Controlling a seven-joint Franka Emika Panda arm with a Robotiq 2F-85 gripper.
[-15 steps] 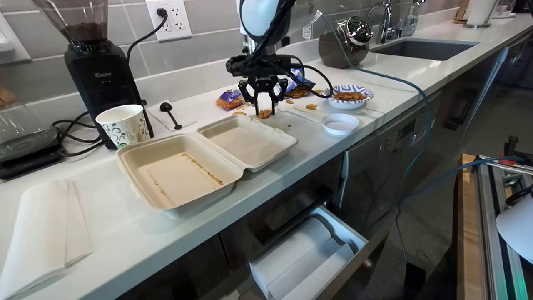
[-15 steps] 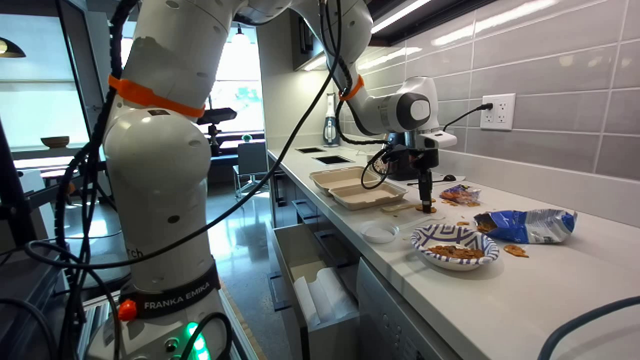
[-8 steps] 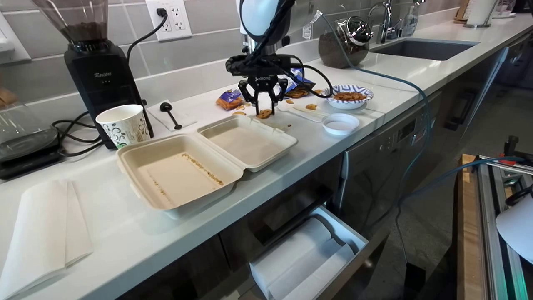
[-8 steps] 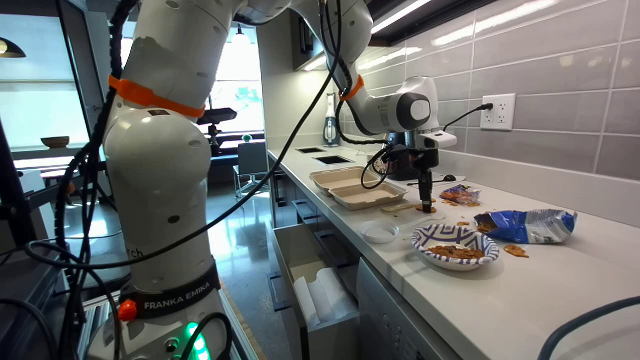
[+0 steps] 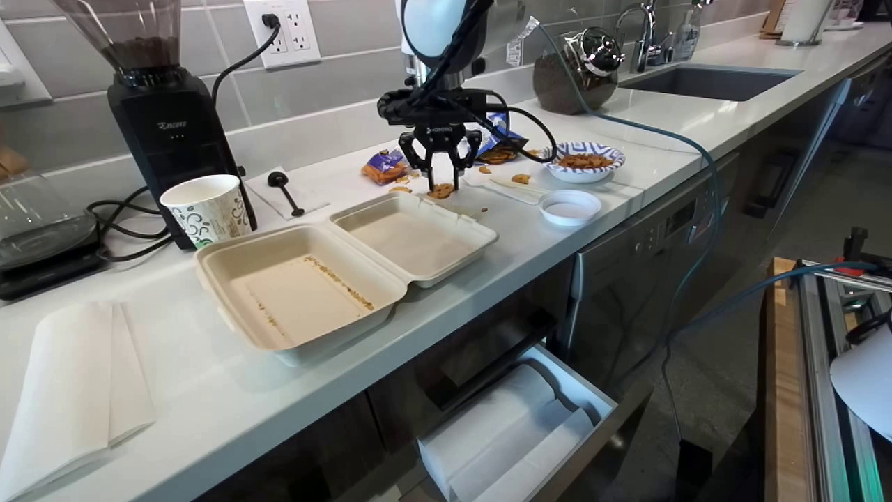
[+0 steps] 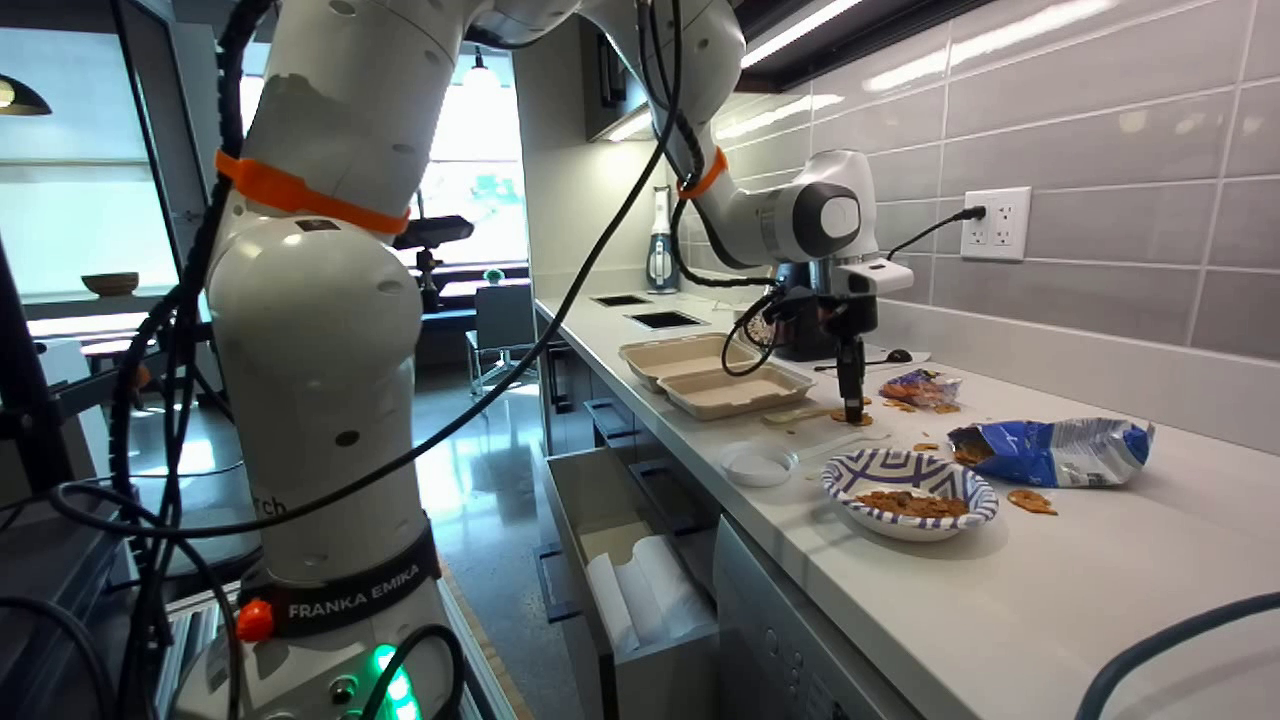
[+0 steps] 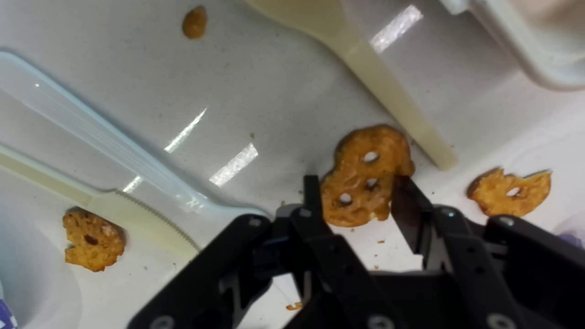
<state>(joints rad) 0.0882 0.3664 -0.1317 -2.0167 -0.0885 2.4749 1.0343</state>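
Note:
My gripper points down at the counter, with a flat brown pretzel crisp between its fingers. Both fingertips are close to the crisp's opposite edges in the wrist view. It stays at the counter surface. A cream spoon handle lies close beside the crisp. To the right is a broken crisp, and another broken piece lies at the left by a cream knife. A clear plastic utensil runs diagonally between them.
An open takeout box with crumbs stands near the gripper. Around it are a small snack bag, a blue bag, a patterned bowl of brown bits, a white dish, and a paper cup. Below, a drawer stands open.
My gripper has come up very slightly from the counter. Between its fingers the crisp has shifted a little and looks tilted compared with before. Nothing else has moved.

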